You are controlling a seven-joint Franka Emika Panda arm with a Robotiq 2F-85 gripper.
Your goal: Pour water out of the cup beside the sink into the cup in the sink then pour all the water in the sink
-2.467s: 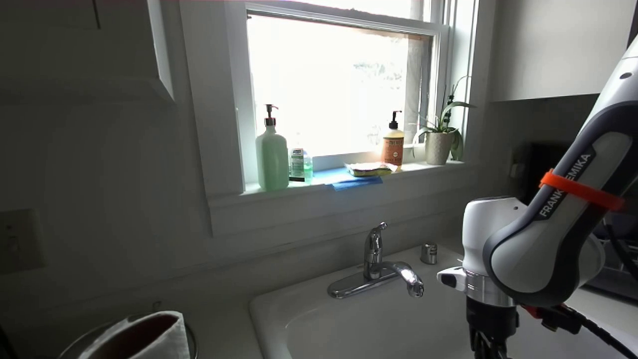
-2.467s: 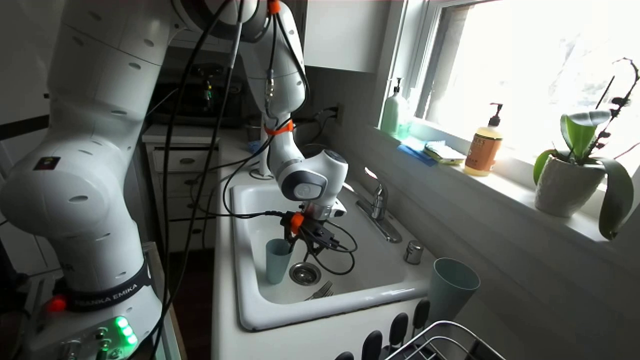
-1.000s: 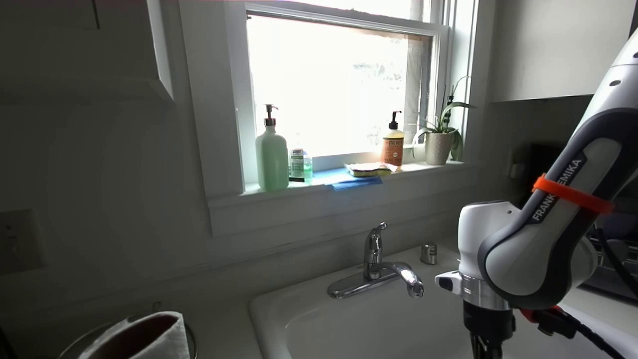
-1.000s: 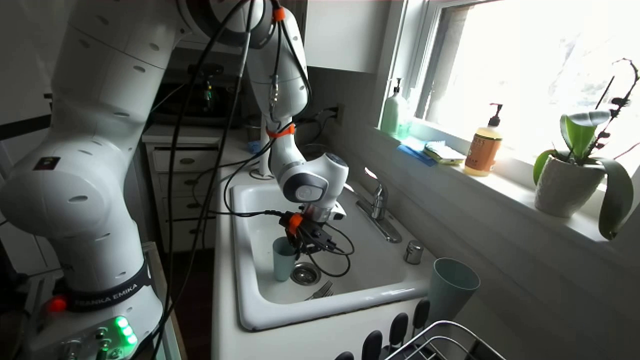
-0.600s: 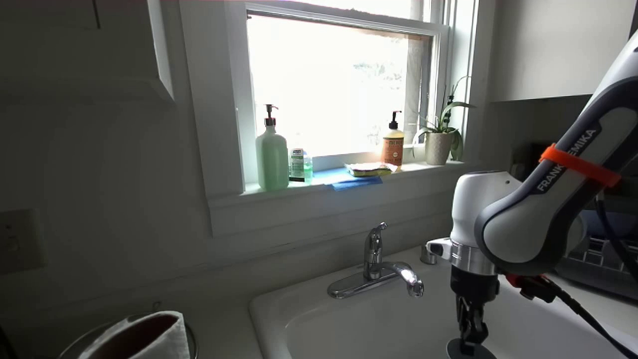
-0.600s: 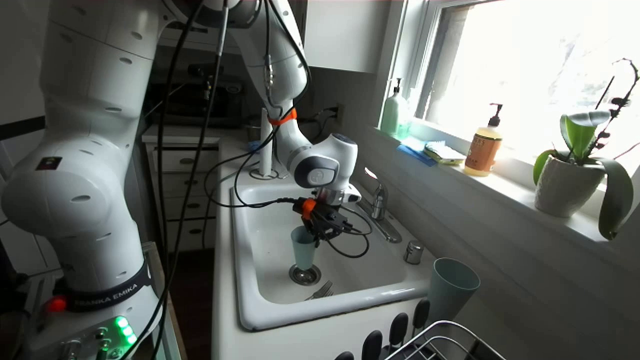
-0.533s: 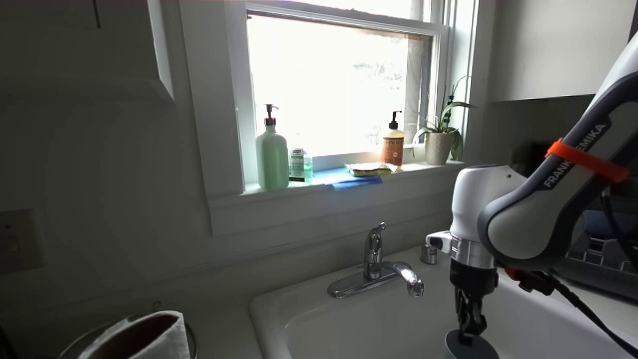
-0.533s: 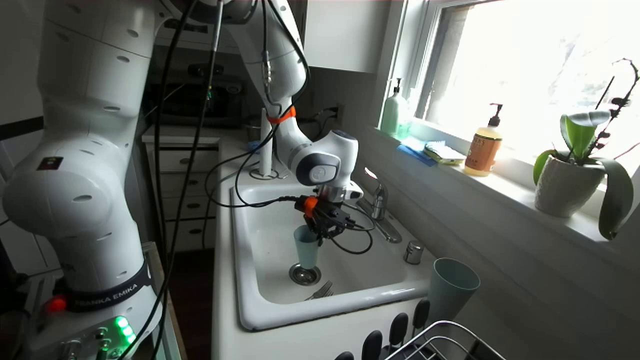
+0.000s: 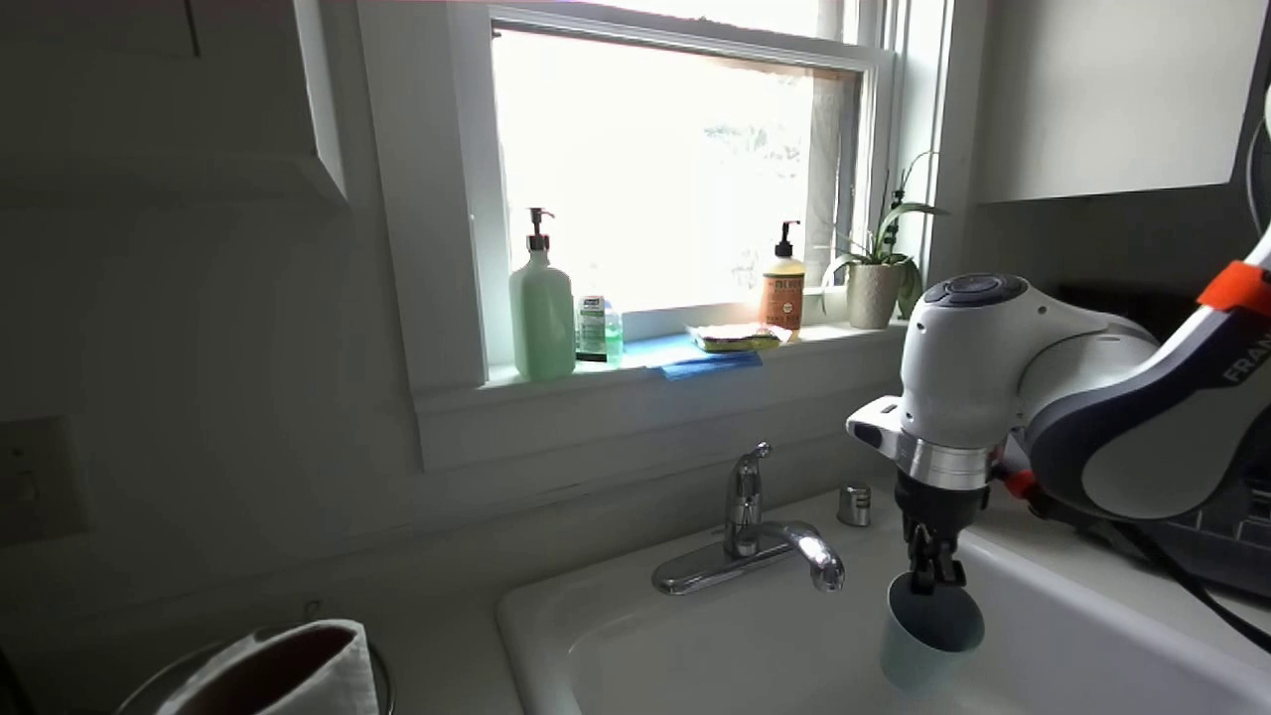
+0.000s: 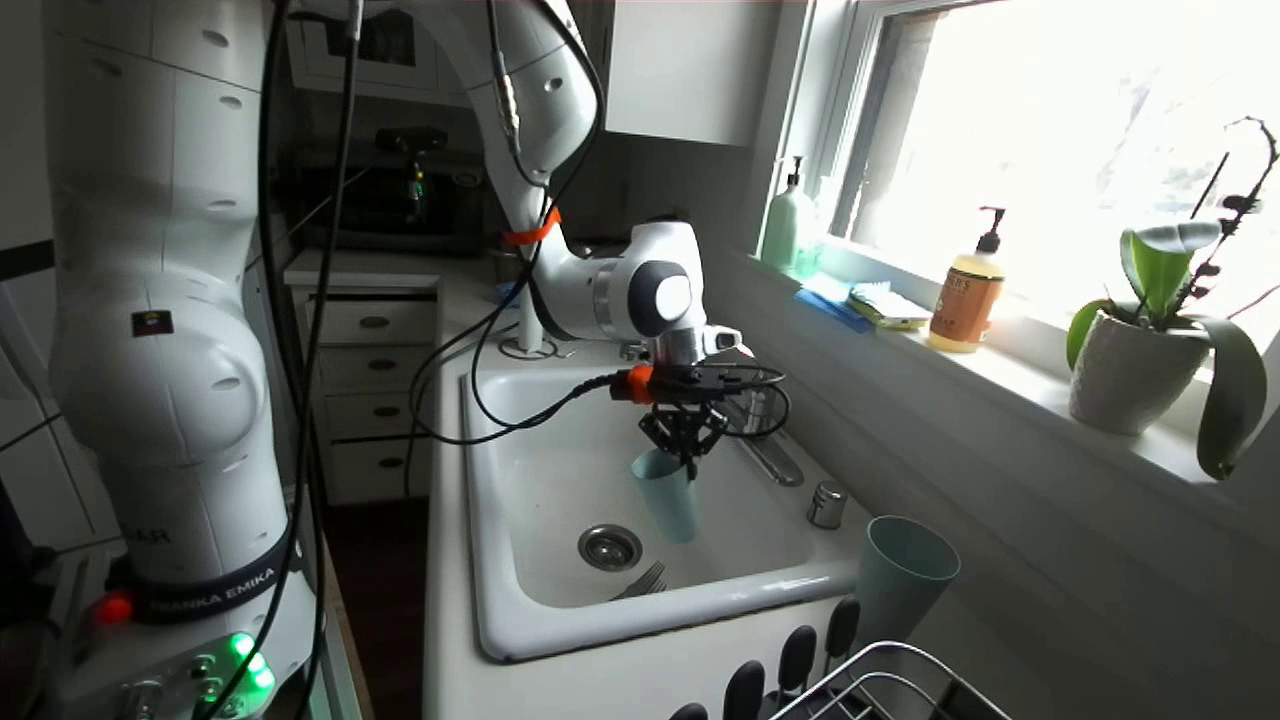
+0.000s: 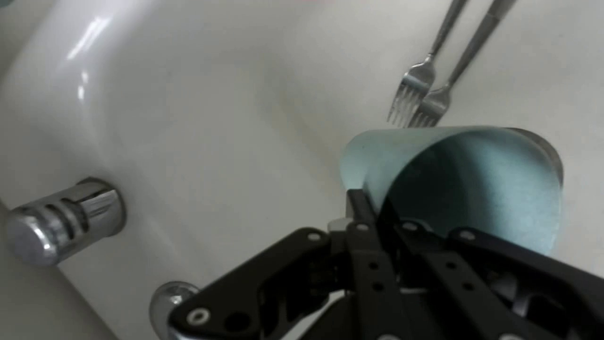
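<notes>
Presently, gripper (image 11: 375, 210): jaws nearly together, pinching the wall of the held cup (image 10: 665, 495) at its rim, one finger inside and one outside, over the sink (image 10: 485, 520).
Held cup: pale blue-green, over the sink's basin in both exterior views, mouth up, tilted with its base toward the sink's back; its bottom inside lies in shadow and its contents I cannot tell.
Arm (image 9: 958, 367): white, bent over the sink, with black cables (image 10: 590, 387) looping above the basin.
Drain (image 10: 610, 547): round and metal, set in the sink's floor.
Forks (image 11: 418, 78): two, side by side on the sink's floor, near the drain.
Faucet (image 9: 745, 506): chrome, on the sink's back rim.
Chrome cap (image 9: 854, 504): upright on the sink's back rim too, apart from the faucet.
Second cup (image 10: 895, 600): same colour, standing just outside one end of the sink; whether it touches the rim I cannot tell.
Wire rack (image 10: 885, 645): partly in view, beyond that same end of the sink.
Windowsill (image 10: 1030, 368): above the sink's back, bearing a green pump bottle (image 9: 543, 318), a smaller green bottle (image 9: 593, 333), a sponge (image 9: 735, 339), an orange-labelled pump bottle (image 9: 782, 295) and a potted plant (image 9: 874, 295).
</notes>
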